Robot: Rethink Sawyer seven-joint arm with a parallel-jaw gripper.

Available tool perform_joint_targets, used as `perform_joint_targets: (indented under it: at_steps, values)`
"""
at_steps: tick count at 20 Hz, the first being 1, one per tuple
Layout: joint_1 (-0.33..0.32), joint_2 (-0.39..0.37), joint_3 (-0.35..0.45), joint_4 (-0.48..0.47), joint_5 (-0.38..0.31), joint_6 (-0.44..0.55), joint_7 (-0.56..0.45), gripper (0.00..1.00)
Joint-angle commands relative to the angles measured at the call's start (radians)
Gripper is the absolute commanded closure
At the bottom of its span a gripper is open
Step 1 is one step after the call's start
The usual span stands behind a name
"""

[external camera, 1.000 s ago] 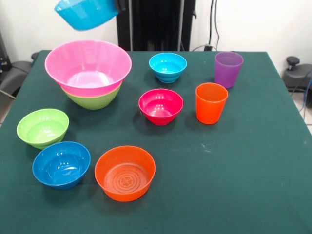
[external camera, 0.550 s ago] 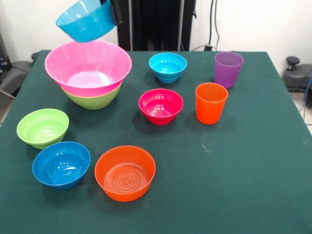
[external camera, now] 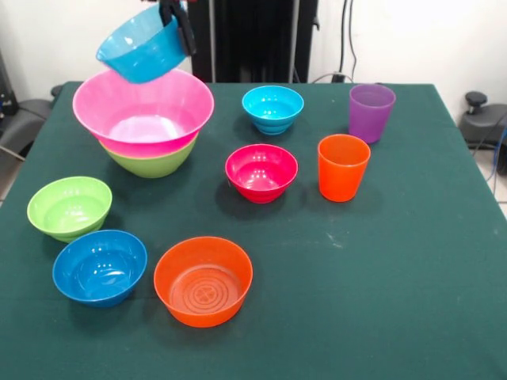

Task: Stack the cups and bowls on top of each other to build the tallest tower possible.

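Fingers (external camera: 176, 22) of the gripper were clamped on the rim of a cyan bowl (external camera: 141, 51), one dark finger showing on the outside of its wall at the right. That bowl hung tilted in the air, its opening turned up and toward the left, just above the far rim of the huge pink bowl (external camera: 142, 107); whether the two touched could not be told. The pink bowl sat nested in a large lime green bowl (external camera: 152, 162), and together they made the tower at the far left of the green-covered table (external camera: 380, 277).

Loose bowls were spread over the rest of the table, all upright. A small lime green bowl (external camera: 69, 207) stood near the left edge, with a blue bowl (external camera: 100, 267) just in front of it and an orange bowl (external camera: 203, 280) beside that one, toward the middle. A magenta-red bowl (external camera: 261, 172) sat near the centre, and a small cyan bowl (external camera: 272, 108) lay beyond it. To the right, the orange cup (external camera: 343, 167) stood upright, and the purple cup (external camera: 371, 112) stood upright behind it, near the far right corner, the two apart from each other.
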Motion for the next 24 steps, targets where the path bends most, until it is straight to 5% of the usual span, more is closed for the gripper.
perform_joint_targets:
  at_steps: [1, 14, 15, 24]
  values:
    - [-0.050, 0.115, 0.141, 0.100, -0.111, -0.114, -0.242, 1.00]
    - [-0.103, 0.192, 0.218, 0.078, -0.221, -0.166, -0.190, 1.00]
    - [-0.104, 0.192, 0.222, 0.075, -0.228, -0.164, -0.186, 0.00]
    - [-0.094, 0.192, 0.226, 0.060, -0.274, -0.153, -0.127, 0.00]
